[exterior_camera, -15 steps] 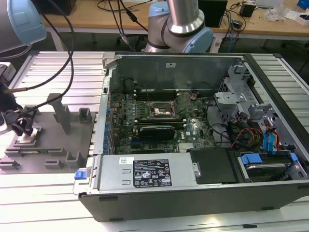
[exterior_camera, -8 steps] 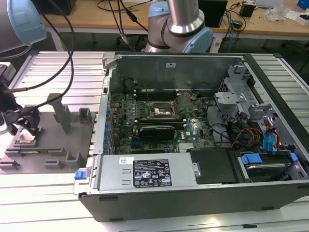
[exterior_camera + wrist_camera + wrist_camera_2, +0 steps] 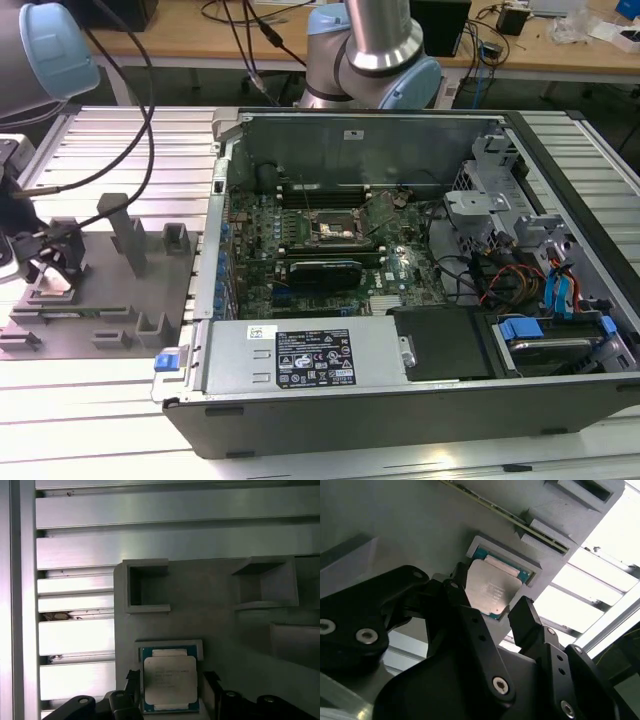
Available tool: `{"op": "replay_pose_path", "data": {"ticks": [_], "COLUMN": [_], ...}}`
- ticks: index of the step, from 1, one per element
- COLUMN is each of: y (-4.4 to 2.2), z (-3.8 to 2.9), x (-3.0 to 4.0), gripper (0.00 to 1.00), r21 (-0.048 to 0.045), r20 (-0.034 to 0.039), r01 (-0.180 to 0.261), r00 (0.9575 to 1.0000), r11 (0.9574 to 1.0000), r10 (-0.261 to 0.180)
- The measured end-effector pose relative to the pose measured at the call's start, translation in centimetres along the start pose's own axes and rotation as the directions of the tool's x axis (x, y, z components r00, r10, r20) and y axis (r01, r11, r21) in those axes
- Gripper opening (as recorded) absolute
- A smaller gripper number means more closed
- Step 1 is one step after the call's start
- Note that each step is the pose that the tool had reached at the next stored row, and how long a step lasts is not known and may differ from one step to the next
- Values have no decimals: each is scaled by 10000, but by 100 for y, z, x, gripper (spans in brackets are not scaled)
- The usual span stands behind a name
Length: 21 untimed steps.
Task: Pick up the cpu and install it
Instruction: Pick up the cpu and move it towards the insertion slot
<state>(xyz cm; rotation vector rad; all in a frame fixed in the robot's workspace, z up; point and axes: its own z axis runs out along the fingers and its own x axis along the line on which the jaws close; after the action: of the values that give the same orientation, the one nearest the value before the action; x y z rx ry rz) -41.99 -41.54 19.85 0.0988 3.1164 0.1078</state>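
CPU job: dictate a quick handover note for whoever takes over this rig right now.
Tool: open, one finger on each side of the cpu, with no clamp that I can see.
Cpu: lying flat in its recess on the grey fixture, at the exterior view's left, outside the computer case.
Done: tool lined up over the cpu.
Left: cpu not yet lifted. The motherboard socket inside the case holds no cpu.

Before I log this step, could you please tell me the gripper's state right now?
Gripper: open, jaws either side of the cpu, which lies in its grey holder.
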Motion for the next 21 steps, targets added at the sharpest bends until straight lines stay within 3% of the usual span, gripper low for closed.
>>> {"op": "replay_pose_path", "data": {"ticks": [11,19,21], "y": [-7,-7,-7], "z": [92,93,93], "x": [2,2,2], "gripper": [60,60,55], "r21": [3,3,2], "r20": [-63,-63,-63], "r01": [-4,-4,-4], "r00": [10000,10000,10000], "r11": [10000,10000,10000], "r10": [4,4,4]}}
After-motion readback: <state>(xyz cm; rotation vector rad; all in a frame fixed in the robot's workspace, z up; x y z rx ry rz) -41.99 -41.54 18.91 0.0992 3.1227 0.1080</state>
